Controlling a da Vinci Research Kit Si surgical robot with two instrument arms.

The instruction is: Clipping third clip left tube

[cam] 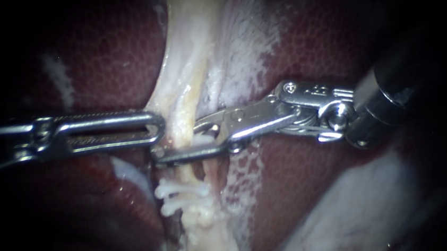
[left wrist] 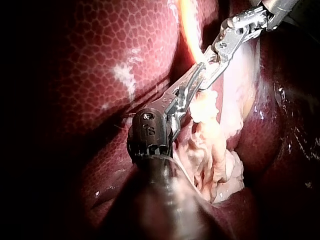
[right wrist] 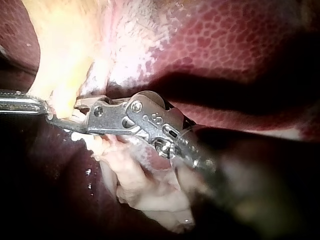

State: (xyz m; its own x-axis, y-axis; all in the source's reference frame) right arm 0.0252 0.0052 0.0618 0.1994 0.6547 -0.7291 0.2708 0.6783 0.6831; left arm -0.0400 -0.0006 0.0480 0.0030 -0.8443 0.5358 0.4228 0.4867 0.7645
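My right instrument (cam: 178, 143), steel with a hinged hand, holds its jaws spread astride the pale cream tube (cam: 186, 86), with a white plastic clip (cam: 202, 140) between them. Two more white clips (cam: 178, 195) sit lower on that tube. My left instrument (cam: 154, 131), with a slotted steel hand, touches the tube's opposite edge; I cannot tell its grip. Dark red mottled liver (cam: 111, 49) lies behind.

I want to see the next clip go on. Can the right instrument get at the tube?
Probably yes: the right instrument has open jaws around the tube, above the white clips; nothing blocks it.
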